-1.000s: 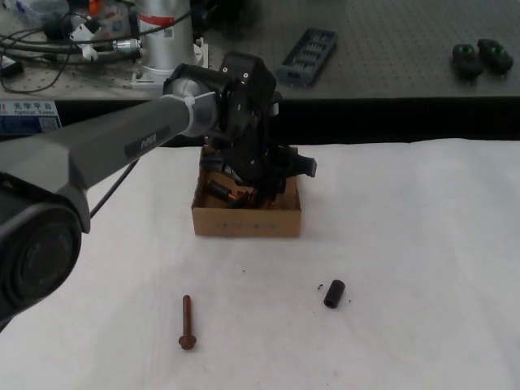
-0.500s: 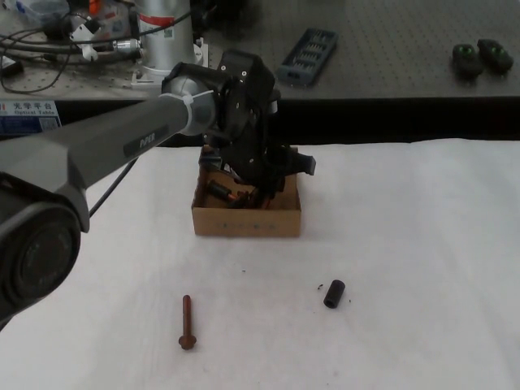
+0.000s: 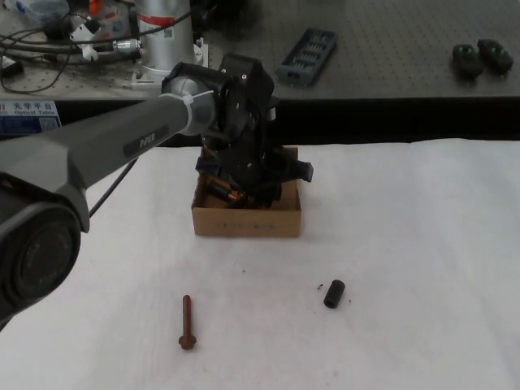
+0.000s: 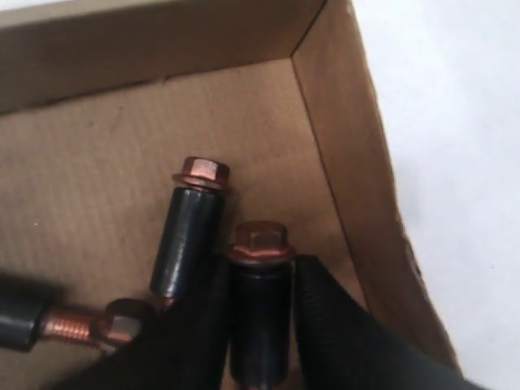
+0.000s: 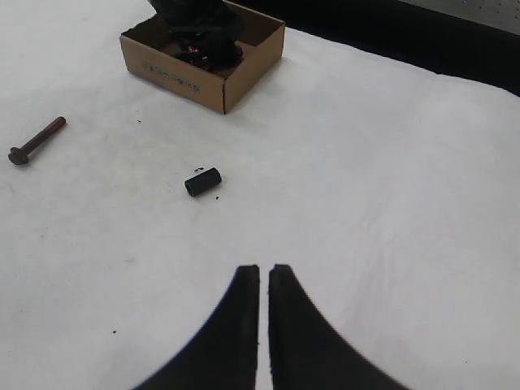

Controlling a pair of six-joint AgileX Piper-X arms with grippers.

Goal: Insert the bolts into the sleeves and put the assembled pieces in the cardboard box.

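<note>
My left gripper (image 3: 248, 183) is down inside the cardboard box (image 3: 246, 221), shut on an assembled piece (image 4: 258, 244), a black sleeve with a copper bolt head at its end. Two more assembled pieces lie on the box floor, one (image 4: 191, 227) right beside it and one (image 4: 49, 325) farther off. A loose copper bolt (image 3: 187, 322) lies on the white cloth in front of the box, to the left. A loose black sleeve (image 3: 334, 293) lies to the right of it. My right gripper (image 5: 264, 276) is shut with nothing in it, above the cloth, well short of the sleeve (image 5: 202, 181).
White cloth covers the bench around the box. Behind it, on a dark perforated table, are a metal post (image 3: 162, 36), cables, a blue tray (image 3: 307, 55) and two dark round parts (image 3: 481, 57).
The left gripper has shifted slightly left and turned a little inside the box. The loose bolt and sleeve have not moved.
</note>
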